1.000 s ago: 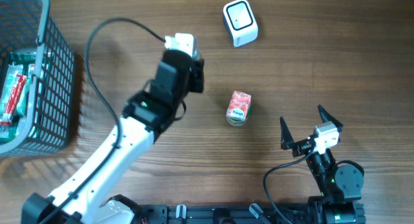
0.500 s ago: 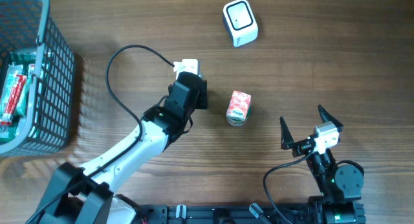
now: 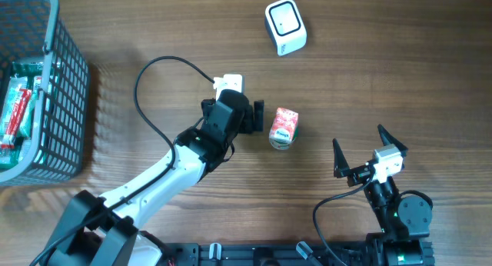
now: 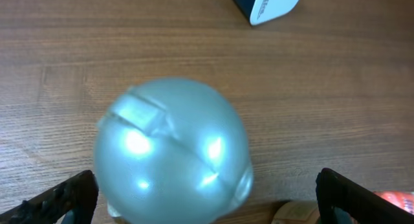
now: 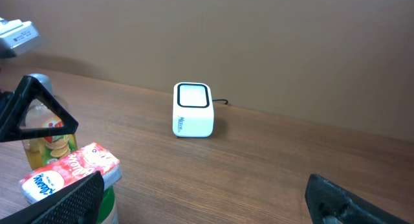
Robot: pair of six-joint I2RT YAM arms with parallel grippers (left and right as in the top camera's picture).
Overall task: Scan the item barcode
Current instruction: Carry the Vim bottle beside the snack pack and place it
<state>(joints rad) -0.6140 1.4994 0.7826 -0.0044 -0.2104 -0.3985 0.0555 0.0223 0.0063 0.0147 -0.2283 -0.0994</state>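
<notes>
- Right gripper (image 3: 358, 137): jaws spread wide, holding nothing, at the near right of the wooden table (image 3: 415, 66).
- Red-and-green snack pack (image 3: 283, 128): mid-table, standing just right of the left gripper.
- Left gripper (image 4: 207, 179): released, its fingers set wide on either side of a silver-lidded jar (image 4: 171, 146).
- Silver-lidded jar: upright on the table, just beside the snack pack, well apart from the scanner.
- Wire basket (image 3: 65, 104): far left, packets inside.
- White barcode scanner (image 3: 285, 26): far edge, cable attached.
</notes>
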